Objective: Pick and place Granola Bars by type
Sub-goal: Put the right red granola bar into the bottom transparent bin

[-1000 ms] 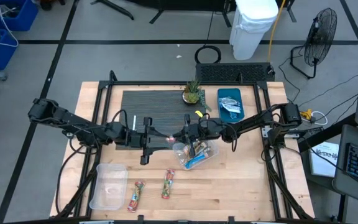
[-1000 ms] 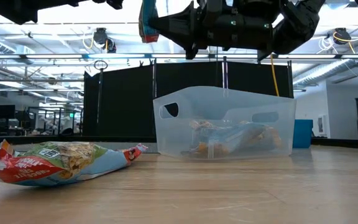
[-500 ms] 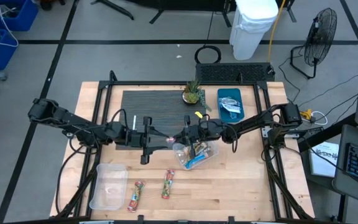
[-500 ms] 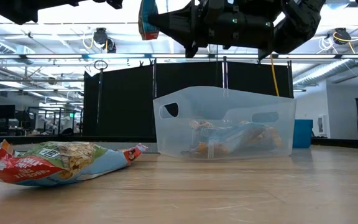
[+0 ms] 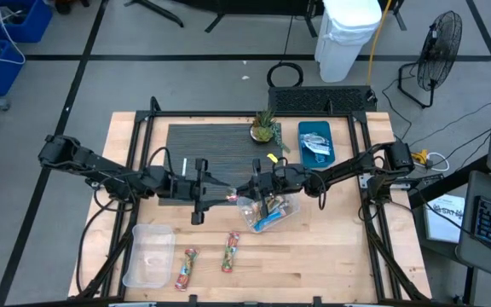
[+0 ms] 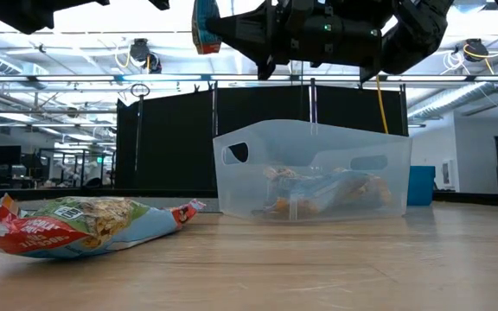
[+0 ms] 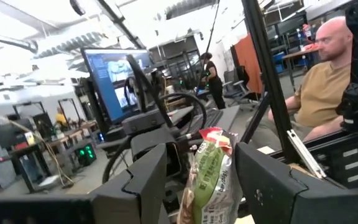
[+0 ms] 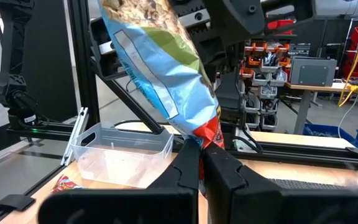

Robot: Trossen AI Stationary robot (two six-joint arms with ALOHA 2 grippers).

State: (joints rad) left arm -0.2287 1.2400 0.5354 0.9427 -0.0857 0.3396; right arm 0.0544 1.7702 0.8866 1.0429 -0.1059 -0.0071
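One granola bar, in a blue, green and red wrapper, hangs in mid-air above the middle of the table, pinched at its red end by the right gripper, whose fingers are clamped tight on it. The left gripper faces it from the other side with its fingers partly open, one on each side of the bar's free end; contact cannot be confirmed.

Directly beneath the right gripper stands a clear tub holding several bars in blue and tan wrappers. Two more bars lie loose on the front of the table, side by side and apart from each other; one of them lies flat in the foreground of the low view. An empty-looking clear tub sits at the front left corner, just beside them. A blue tray with silvery packets stands at the back right, near a small potted plant.

The table is pale wood with a dark ribbed mat across its rear half and a black frame round it. Beyond it are grey floor, a white bin, a floor fan, and a seated person near a monitor.
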